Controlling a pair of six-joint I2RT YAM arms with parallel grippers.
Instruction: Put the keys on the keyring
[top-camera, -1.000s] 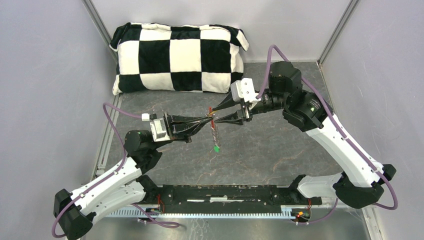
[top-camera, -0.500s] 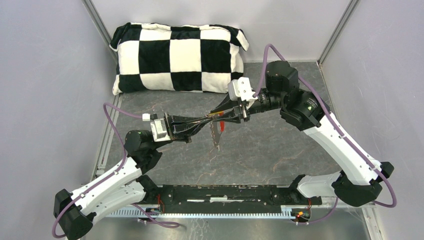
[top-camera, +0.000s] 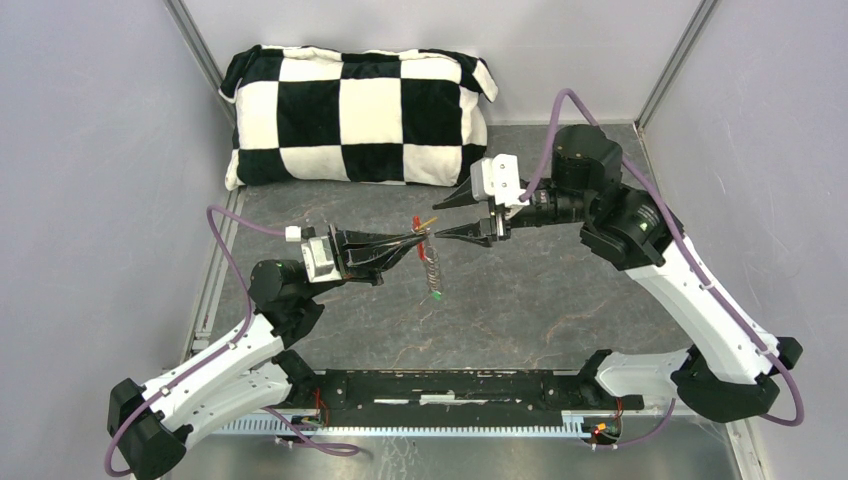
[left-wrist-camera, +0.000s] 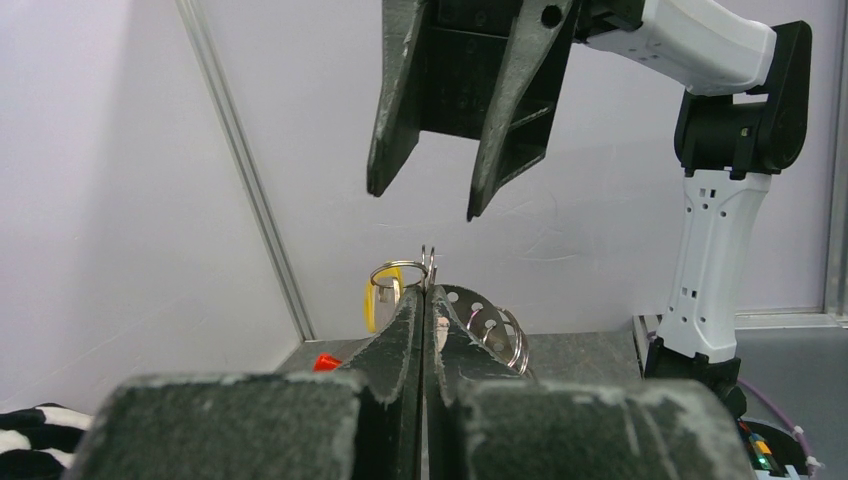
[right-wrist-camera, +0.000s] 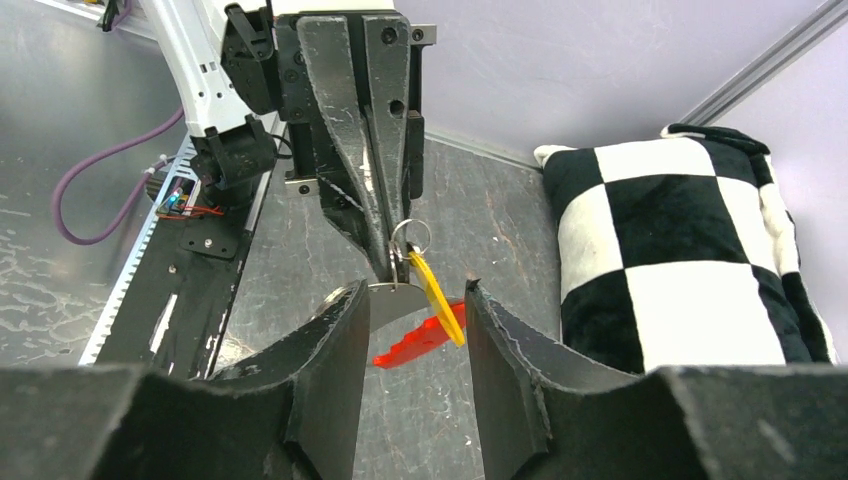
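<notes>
My left gripper (top-camera: 418, 240) is shut on the keyring (top-camera: 431, 262), holding it above the table; its grey chain hangs down with the green key (top-camera: 436, 296) at the bottom. In the left wrist view the jaws (left-wrist-camera: 427, 292) pinch the ring wire, with the yellow key (left-wrist-camera: 373, 303) on a small ring to their left and a holed metal plate (left-wrist-camera: 480, 312) to their right. My right gripper (top-camera: 443, 222) is open, just right of the keyring and apart from it. In the right wrist view the yellow key (right-wrist-camera: 435, 293) and red tag (right-wrist-camera: 418, 342) hang between its open fingertips (right-wrist-camera: 412, 290).
A black-and-white checked pillow (top-camera: 357, 115) lies against the back wall. Grey walls enclose the table on three sides. A black rail (top-camera: 450, 390) with both arm bases runs along the near edge.
The right gripper, which had closed in around the keyring's top half a second ago, has drawn back to the right and opened wider. The left gripper still holds the keyring in place.
</notes>
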